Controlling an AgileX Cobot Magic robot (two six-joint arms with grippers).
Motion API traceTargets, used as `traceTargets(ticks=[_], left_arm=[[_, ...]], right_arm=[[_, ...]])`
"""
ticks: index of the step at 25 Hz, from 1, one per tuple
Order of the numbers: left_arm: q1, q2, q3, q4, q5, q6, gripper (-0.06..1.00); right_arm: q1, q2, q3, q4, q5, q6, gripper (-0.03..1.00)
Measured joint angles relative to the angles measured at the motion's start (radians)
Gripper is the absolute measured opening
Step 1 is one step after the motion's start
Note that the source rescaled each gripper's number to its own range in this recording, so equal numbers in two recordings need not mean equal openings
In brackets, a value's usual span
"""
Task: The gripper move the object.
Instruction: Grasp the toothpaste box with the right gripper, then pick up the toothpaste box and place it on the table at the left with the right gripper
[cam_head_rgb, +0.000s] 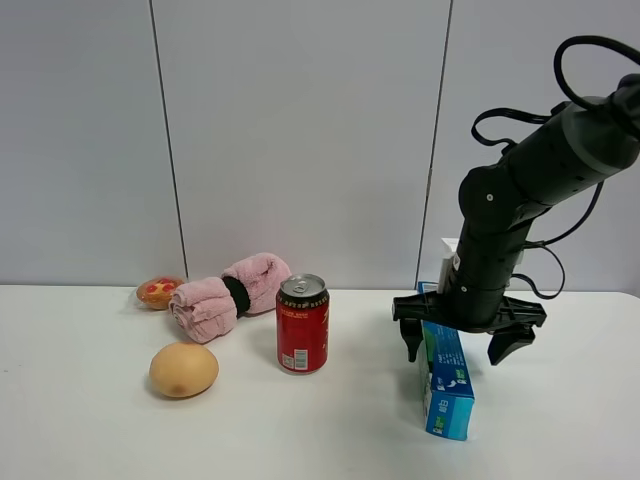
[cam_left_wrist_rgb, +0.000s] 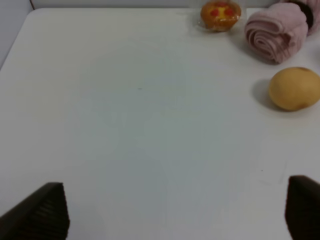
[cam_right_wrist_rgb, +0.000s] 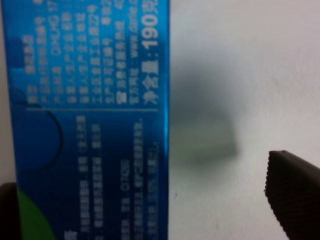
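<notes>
The right arm's black two-fingered gripper (cam_head_rgb: 458, 345) is spread wide and holds nothing. It sits in the lower right of the high view, its fingers straddling the long narrow blue and green cardboard toothpaste box (cam_head_rgb: 446, 385). That box lies on the white table (cam_head_rgb: 90, 440) with one end pointing toward the camera.

The main risk is an uneven close. In the right wrist view the box fills the left of the frame, hard by the finger (cam_right_wrist_rgb: 7, 212) at the lower left corner. The other finger (cam_right_wrist_rgb: 295, 192), at the lower right, is well apart from it across bare table. Closing from here, the near finger would likely meet the carton first and shove or twist it, so the box could skid or end up pinched askew.

The jaws also look set toward the box's far end rather than its middle, so on a lift the near end may droop and slip. Thin card could dent under a hard squeeze.

The red soda can (cam_head_rgb: 302, 323) stands well apart at centre frame, but a leftward sweep with the long box could topple it.

The left arm's black gripper (cam_left_wrist_rgb: 175, 200) is spread too, with nothing between its fingers, over bare table
</notes>
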Motion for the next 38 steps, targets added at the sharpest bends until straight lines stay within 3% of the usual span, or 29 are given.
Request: traceTargets(ticks=[11, 18, 21, 31, 38], left_arm=[[0.000, 0.000, 0.000, -0.001, 0.000, 0.000, 1.00], [0.000, 0.000, 0.000, -0.001, 0.000, 0.000, 1.00], [0.000, 0.000, 0.000, -0.001, 0.000, 0.000, 1.00], [0.000, 0.000, 0.000, -0.001, 0.000, 0.000, 1.00], [0.000, 0.000, 0.000, -0.001, 0.000, 0.000, 1.00]], right_arm=[[0.000, 0.002, 0.000, 0.000, -0.052, 0.004, 0.26], [0.006, 0.060, -0.001, 0.000, -0.056, 0.007, 0.16], [0.010, 0.061, -0.001, 0.002, -0.055, 0.007, 0.00], [0.018, 0.050, -0.003, 0.026, -0.042, -0.085, 0.00], [0.064, -0.083, -0.169, 0.091, 0.215, -0.296, 0.00]])
